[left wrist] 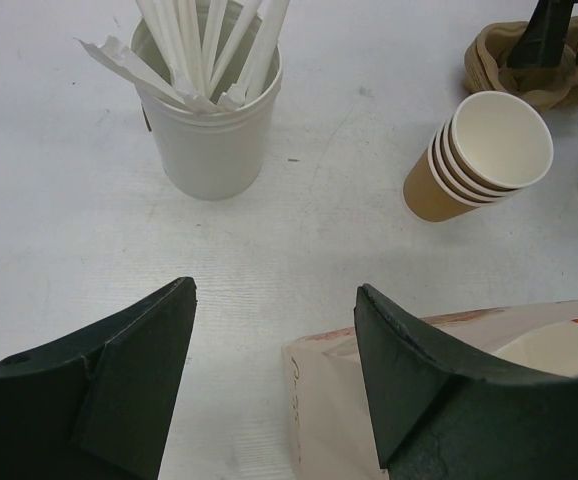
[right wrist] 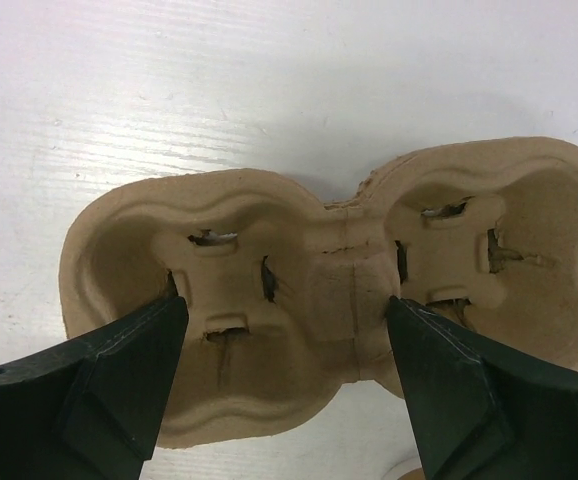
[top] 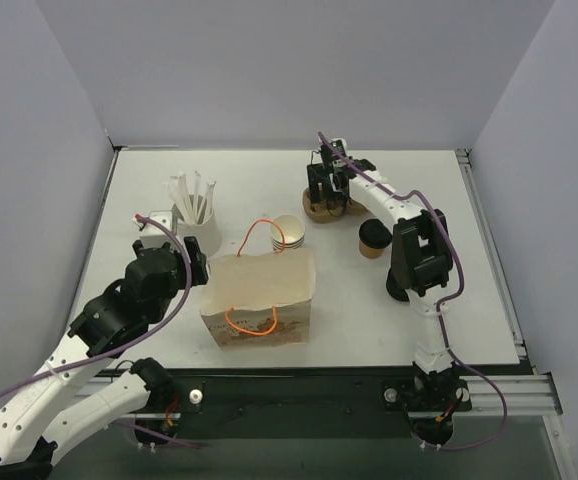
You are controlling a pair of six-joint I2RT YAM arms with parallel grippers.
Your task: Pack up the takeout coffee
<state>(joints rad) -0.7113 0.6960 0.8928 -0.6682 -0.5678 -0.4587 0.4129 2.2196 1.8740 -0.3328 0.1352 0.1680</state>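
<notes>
Cup (top: 373, 243) of tan paper, upright, round black lid (top: 373, 232) on.

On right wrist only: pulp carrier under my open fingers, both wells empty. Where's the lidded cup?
Observer: The lidded cup stands upright on the table, close to the carrier, on its right and nearer the arm bases.
Operator: Bag?
Observer: The paper bag, with orange handles, sits mid-table, left of that cup and nearer the bases.
Operator: Left arm busy?
Observer: No, the left gripper hovers at the bag's left edge, open and holding nothing.
</notes>
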